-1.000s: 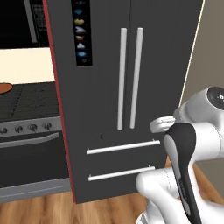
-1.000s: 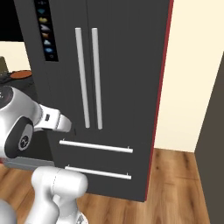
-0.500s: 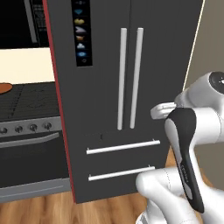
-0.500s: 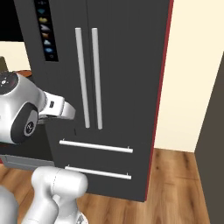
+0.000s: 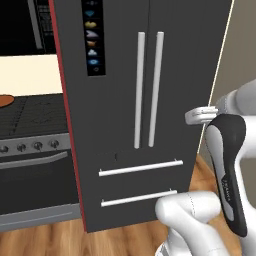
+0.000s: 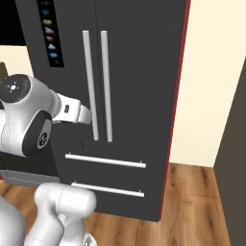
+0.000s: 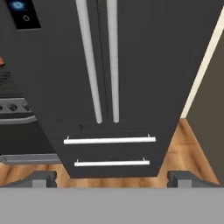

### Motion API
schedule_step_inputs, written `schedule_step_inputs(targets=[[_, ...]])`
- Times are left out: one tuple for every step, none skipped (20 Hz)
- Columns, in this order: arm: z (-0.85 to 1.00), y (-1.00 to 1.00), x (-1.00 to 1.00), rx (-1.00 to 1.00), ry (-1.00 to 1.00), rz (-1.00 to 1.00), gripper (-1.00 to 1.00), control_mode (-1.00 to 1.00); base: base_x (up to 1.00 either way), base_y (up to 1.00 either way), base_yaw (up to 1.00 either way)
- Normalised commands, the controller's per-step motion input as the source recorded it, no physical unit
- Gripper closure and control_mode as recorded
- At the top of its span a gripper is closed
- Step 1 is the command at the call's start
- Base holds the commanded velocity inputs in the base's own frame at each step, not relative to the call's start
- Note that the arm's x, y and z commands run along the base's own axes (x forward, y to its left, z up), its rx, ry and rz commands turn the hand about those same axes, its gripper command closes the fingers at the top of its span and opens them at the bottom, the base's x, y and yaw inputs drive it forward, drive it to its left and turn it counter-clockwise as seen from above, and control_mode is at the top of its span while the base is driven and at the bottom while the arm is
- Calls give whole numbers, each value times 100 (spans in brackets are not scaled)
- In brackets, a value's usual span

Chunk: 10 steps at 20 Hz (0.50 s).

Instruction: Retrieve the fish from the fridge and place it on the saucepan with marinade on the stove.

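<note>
The fridge (image 5: 150,60) stands in front of me, tall and dark grey, both doors shut, with two long white handles (image 5: 148,90) and two drawers below (image 5: 140,167). Behind those doors the fish is hidden. Left of the fridge is the stove (image 5: 30,117) with its row of knobs (image 5: 20,147). An orange-brown edge of the saucepan with marinade (image 5: 5,100) shows at the far left. My gripper (image 7: 112,179) is open and empty, its fingertips (image 7: 41,178) wide apart, held off the fridge at about the height of the handles' lower ends.
A lit icon panel (image 5: 92,37) sits on the left fridge door. A cream wall (image 6: 206,96) and a dark panel (image 6: 236,144) flank the fridge on the right. Wooden floor (image 6: 192,192) lies in front. A black appliance (image 5: 25,25) hangs above the stove.
My hand has risen and moved a little to the right. The gripper stays open. The fridge has not changed.
</note>
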Motion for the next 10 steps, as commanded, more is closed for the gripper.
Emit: schedule_step_inputs(targets=[[0,-1,14,0,-30,0,-100,-100,0,0,0],[0,0,14,0,-33,0,-100,-100,0,0,0],[0,0,12,0,-37,0,-100,-100,0,0,0],[0,0,11,0,-36,0,-100,-100,0,0,0],[0,0,11,0,-30,0,-100,-100,0,0,0],[0,0,10,0,-19,0,-100,-100,0,0,0],[0,0,11,0,-7,0,-100,-100,0,0,0],[0,0,14,0,0,0,-100,-100,0,0,0],[0,0,20,0,0,0,-100,-100,0,0,0],[0,0,24,0,0,0,-100,-100,0,0,0]])
